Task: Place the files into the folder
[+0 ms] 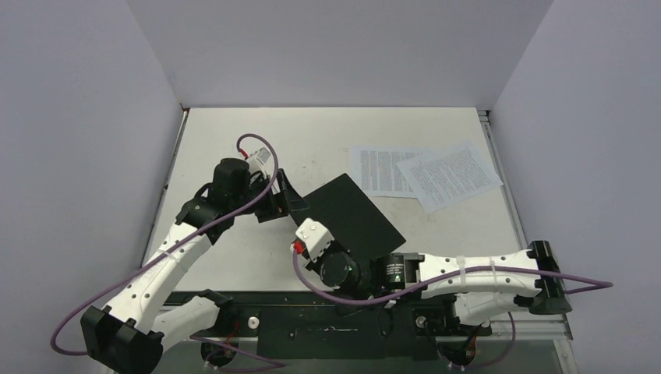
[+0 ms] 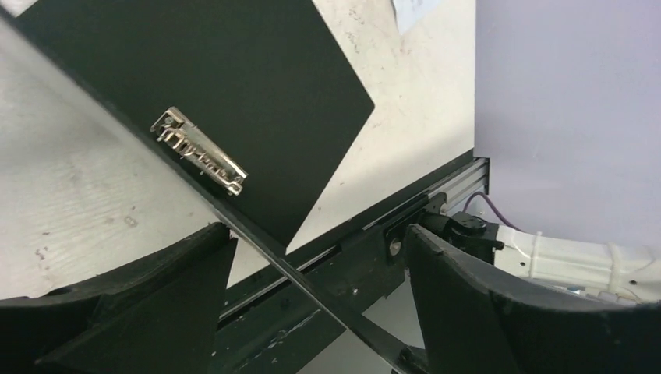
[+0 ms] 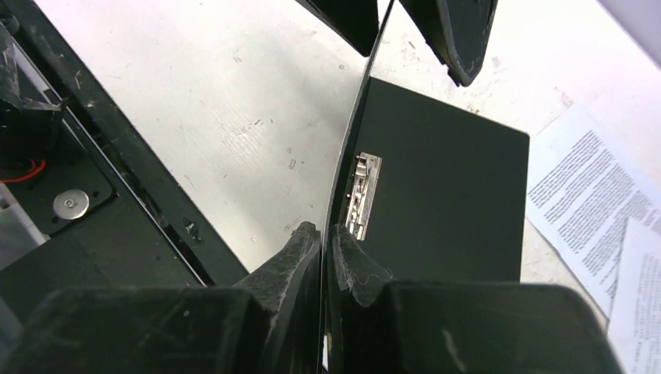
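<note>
Black folder [image 1: 355,214] mid-table, one cover raised; two overlapping printed sheets [image 1: 448,175] near its far corner.

Scuffed white tabletop [image 1: 327,132] enclosed by pale lavender walls [image 1: 78,117], with a black metal rail [image 1: 249,298] along its near edge

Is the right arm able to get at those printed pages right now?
Probably not yet: the right arm has its fingers shut on the raised side of the folder. The printed sheets lie flat further right with nothing between, so the way looks free once it lets go.
</note>
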`<state>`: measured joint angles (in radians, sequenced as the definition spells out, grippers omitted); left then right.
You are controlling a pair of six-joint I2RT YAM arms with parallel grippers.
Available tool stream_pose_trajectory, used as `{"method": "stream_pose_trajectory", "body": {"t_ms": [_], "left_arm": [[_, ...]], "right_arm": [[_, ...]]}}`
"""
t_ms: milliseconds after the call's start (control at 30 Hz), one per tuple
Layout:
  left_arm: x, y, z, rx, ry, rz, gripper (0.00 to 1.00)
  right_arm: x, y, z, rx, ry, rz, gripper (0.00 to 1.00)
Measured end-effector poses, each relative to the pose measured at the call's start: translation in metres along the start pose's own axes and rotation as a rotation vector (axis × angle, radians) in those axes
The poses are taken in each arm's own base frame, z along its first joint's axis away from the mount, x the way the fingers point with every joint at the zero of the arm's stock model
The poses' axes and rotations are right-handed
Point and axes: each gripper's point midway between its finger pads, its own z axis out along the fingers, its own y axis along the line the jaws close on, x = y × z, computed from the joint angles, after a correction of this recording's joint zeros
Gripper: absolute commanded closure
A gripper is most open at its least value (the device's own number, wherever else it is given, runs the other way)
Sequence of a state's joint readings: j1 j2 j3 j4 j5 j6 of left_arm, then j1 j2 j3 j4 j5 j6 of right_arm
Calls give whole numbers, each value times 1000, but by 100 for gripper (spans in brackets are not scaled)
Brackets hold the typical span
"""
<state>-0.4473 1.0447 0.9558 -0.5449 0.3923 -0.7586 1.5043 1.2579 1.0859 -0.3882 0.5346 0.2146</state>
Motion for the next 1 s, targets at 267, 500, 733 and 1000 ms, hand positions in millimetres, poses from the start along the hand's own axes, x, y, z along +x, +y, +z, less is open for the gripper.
{"method": "stream_pose_trajectory", "body": {"t_ms": [267, 500, 733, 1000], "left_arm": [[10, 16, -18, -66, 3, 31, 61], [16, 28, -21, -104, 15, 35, 94], [15, 30, -22, -111, 11, 32, 100], [17, 31, -23, -105, 25, 54, 100]], "right_arm": [[1, 25, 6, 110, -6, -141, 95], [6, 32, 14, 176, -1, -200, 95], [7, 45, 25, 187, 2, -219, 70], [-7, 56, 24, 160, -42, -187, 14]]}}
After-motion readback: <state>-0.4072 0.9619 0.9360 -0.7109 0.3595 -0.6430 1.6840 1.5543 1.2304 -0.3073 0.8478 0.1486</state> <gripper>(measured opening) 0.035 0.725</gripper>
